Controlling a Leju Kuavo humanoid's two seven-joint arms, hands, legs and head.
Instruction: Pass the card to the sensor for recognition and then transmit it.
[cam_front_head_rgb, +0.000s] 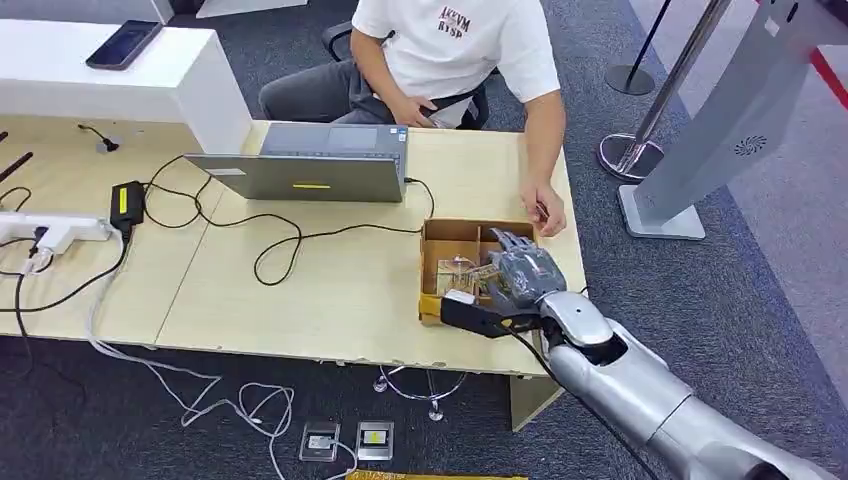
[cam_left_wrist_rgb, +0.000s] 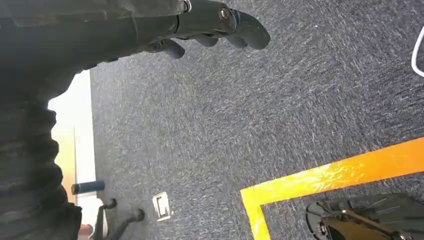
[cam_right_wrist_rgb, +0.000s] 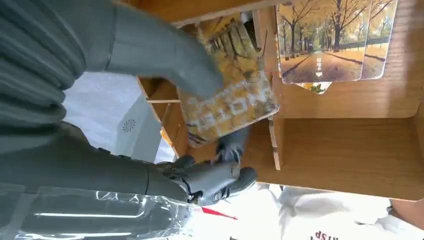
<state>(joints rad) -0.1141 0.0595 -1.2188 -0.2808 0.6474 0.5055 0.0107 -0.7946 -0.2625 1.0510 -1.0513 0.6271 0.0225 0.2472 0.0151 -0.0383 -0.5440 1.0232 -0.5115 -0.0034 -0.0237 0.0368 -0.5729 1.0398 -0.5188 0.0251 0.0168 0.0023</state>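
Observation:
An open cardboard box (cam_front_head_rgb: 436, 240) with dividers stands at the table's right end. My right hand (cam_front_head_rgb: 520, 275) is over it. In the right wrist view its thumb (cam_right_wrist_rgb: 170, 60) presses a yellow autumn-print card (cam_right_wrist_rgb: 230, 95) against the darker fingers (cam_right_wrist_rgb: 230, 147) beneath, lifted above the box floor. More cards (cam_right_wrist_rgb: 325, 45) with a tree-lined path lie in another compartment. A grey slanted panel (cam_front_head_rgb: 735, 130) with a round mark stands on the carpet to the right of the table. My left hand (cam_left_wrist_rgb: 210, 25) hangs over the carpet and holds nothing.
A seated person in a white shirt rests a hand (cam_front_head_rgb: 548, 212) at the box's far right corner. A laptop (cam_front_head_rgb: 310, 165), black cables (cam_front_head_rgb: 280, 245) and a power strip (cam_front_head_rgb: 50, 232) occupy the table's left and middle. A stanchion base (cam_front_head_rgb: 625, 155) stands by the panel.

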